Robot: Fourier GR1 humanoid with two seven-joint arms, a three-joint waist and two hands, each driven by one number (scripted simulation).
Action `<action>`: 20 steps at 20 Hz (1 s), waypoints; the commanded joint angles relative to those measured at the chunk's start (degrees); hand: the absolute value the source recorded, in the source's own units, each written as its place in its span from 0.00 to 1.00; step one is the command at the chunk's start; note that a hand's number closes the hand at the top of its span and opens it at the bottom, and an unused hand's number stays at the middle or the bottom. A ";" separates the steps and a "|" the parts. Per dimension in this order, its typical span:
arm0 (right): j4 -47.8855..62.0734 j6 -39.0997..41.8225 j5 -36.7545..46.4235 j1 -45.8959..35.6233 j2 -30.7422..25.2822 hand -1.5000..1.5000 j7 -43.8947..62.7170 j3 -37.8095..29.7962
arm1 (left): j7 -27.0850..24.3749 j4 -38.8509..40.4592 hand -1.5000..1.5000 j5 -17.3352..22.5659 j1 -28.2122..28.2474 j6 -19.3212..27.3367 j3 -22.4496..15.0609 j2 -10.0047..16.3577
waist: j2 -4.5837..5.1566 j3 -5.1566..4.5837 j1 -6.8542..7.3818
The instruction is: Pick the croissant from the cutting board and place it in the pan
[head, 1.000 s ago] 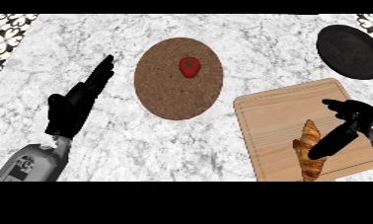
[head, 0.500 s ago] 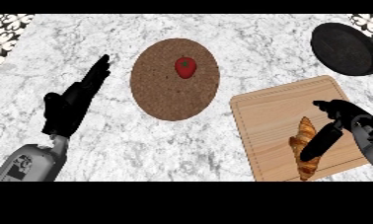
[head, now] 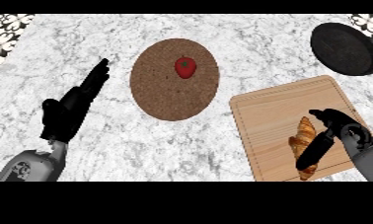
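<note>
Wooden cutting board (head: 273, 119) holds the croissant (head: 302, 139), and the right hand (head: 331, 136) is down beside it, fingers apart, touching its side but not closed. Next it must squeeze, lift and carry it to the black pan (head: 342, 48). The left hand (head: 69, 109) rests open at the left.

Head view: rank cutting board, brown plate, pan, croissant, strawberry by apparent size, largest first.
1. cutting board
2. brown plate
3. pan, cut off by the view's right edge, so its rank is unsure
4. croissant, partly hidden by the right hand
5. strawberry
</note>
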 commanded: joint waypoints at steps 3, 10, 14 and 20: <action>2.71 -0.22 3.27 -1.56 3.32 0.00 7.71 -0.57 | 0.10 4.01 0.50 -0.40 -3.67 -2.62 2.03 -1.73 | 0.11 0.02 -0.46; 6.92 6.82 2.37 -1.03 5.09 1.00 -1.34 0.71 | 1.74 1.04 0.50 -1.29 -1.80 -3.33 2.78 -2.05 | 0.15 0.06 -0.04; 5.43 4.46 2.59 -1.10 8.10 1.00 1.09 1.47 | 1.43 0.53 0.50 -4.54 -0.60 -0.26 0.91 -4.75 | 0.08 0.04 0.04; 0.27 3.03 5.43 -2.02 7.58 1.00 5.45 0.98 | 1.83 -1.00 0.50 -2.37 0.09 -4.08 4.70 -1.59 | -0.07 0.00 -0.06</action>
